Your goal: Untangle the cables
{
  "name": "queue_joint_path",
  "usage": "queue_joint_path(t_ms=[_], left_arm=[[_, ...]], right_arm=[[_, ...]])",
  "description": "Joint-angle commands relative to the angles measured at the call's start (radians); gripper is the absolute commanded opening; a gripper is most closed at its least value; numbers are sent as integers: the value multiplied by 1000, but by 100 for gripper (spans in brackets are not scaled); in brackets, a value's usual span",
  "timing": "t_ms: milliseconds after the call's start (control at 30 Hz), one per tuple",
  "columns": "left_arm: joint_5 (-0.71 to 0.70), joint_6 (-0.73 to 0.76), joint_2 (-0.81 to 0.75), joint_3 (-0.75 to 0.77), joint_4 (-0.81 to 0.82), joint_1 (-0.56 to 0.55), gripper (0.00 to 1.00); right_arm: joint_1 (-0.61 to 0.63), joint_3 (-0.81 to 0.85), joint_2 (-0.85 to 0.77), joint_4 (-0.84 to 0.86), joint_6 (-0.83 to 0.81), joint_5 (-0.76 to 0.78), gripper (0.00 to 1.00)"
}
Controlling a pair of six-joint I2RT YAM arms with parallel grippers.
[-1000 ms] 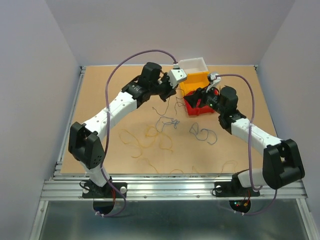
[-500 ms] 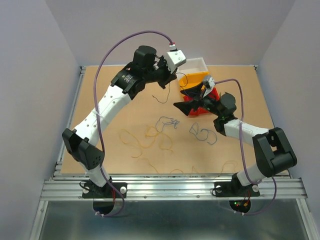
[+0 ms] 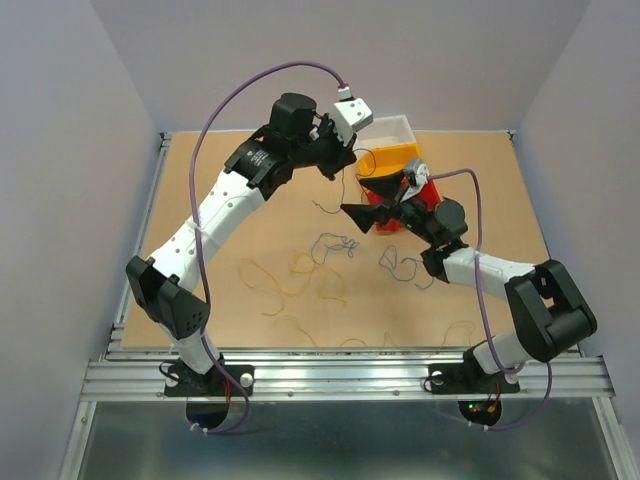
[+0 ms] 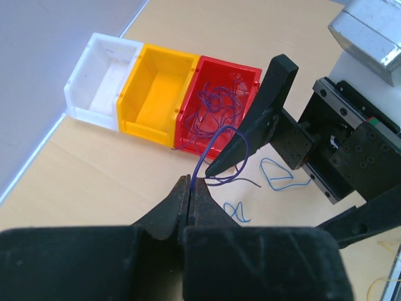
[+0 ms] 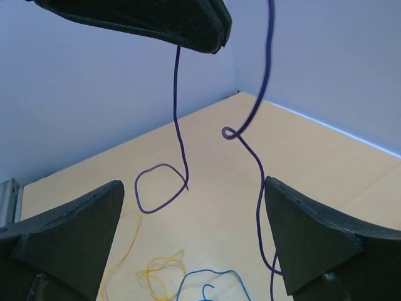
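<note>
My left gripper (image 4: pixel 190 183) is shut on a dark purple cable (image 4: pixel 213 142) that arcs up from its tips and trails toward the red bin (image 4: pixel 249 75). In the top view the left gripper (image 3: pixel 343 168) hangs high beside the bins, and the purple cable (image 3: pixel 322 203) dangles beneath it. My right gripper (image 5: pixel 194 185) stands wide open just under the left one, nothing between its fingers (image 5: pixel 316 229). Two purple strands (image 5: pixel 179 128) hang before it, one ending in a loop. Yellow cables (image 3: pixel 290 275), a blue one (image 3: pixel 405 265) and a small tangle (image 3: pixel 335 245) lie on the table.
A white bin (image 4: pixel 103 75), a yellow bin (image 4: pixel 160 94) and the red bin holding several purple cables stand in a row at the back. The right gripper (image 3: pixel 358 198) hovers in front of the red bin. Walls close in the table on three sides.
The right gripper has opened wide and swung left and up toward the hanging purple cable. The left arm lifted the cable higher at first, then stayed still.
</note>
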Motion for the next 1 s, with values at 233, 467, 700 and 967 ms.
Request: queue_joint_path(t_ms=[233,467,700,967], left_arm=[[-40,-157,-21,-82,183,-9,0],[-43,-160,-21,-96,196,-11,0],[-51,-171,-62,-127,223,-9,0],[-28,-227,-95,-248,340,122,8]], right_arm=[[154,47,6,7,-139,330,93],[167,57,12,4,-139,382,30],[167,67,9,-34,-140,397,1],[167,61,-51,-133,-154,410,0]])
